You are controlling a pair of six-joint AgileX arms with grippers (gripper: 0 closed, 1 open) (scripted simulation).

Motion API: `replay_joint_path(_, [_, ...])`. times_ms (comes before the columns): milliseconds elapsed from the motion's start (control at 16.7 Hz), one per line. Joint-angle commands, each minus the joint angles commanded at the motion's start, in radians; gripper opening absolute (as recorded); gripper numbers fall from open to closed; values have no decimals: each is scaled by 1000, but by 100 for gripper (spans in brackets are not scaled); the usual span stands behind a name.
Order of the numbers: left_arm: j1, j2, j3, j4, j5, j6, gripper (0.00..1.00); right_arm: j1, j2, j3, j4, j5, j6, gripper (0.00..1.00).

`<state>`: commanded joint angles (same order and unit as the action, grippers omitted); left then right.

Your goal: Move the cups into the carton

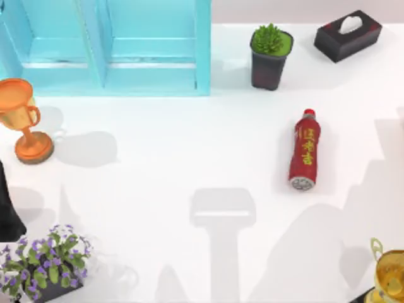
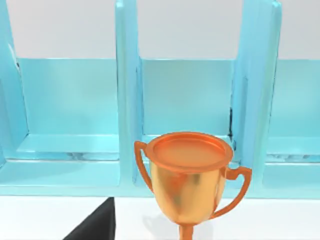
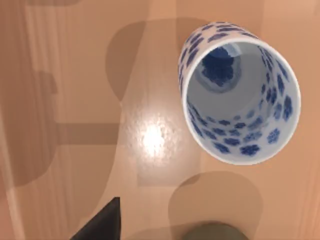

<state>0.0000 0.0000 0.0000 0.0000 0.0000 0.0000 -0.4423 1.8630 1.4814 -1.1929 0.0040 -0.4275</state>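
Note:
A white cup with a blue floral pattern (image 3: 240,92) stands upright on a brown wooden surface, seen from above in the right wrist view. Just beside it, a dark olive-grey cup (image 3: 212,232) pokes in at that picture's edge. A dark part of my right gripper (image 3: 100,225) hangs above the wood, apart from both cups. The light blue carton (image 1: 107,47) stands at the table's back left, its open compartments (image 2: 187,100) facing my left wrist camera. A dark part of my left gripper (image 2: 95,225) sits low, near the orange trophy.
An orange trophy (image 1: 22,123) stands in front of the carton at the left (image 2: 190,175). A red bottle (image 1: 305,150) lies right of centre. A potted plant (image 1: 271,55) and a dark tissue box (image 1: 348,35) are at the back right, purple flowers (image 1: 47,262) front left, a gold trophy (image 1: 388,274) front right.

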Motion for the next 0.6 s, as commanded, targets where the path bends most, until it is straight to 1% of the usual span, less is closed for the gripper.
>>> replay_joint_path(180, [0, 0, 0, 0, 0, 0, 100, -5, 9, 71, -66, -1, 0, 100])
replay_joint_path(480, [0, 0, 0, 0, 0, 0, 100, -6, 22, 336, -313, 0, -4, 100])
replay_joint_path(600, [0, 0, 0, 0, 0, 0, 100, -5, 24, 401, -378, -1, -4, 100])
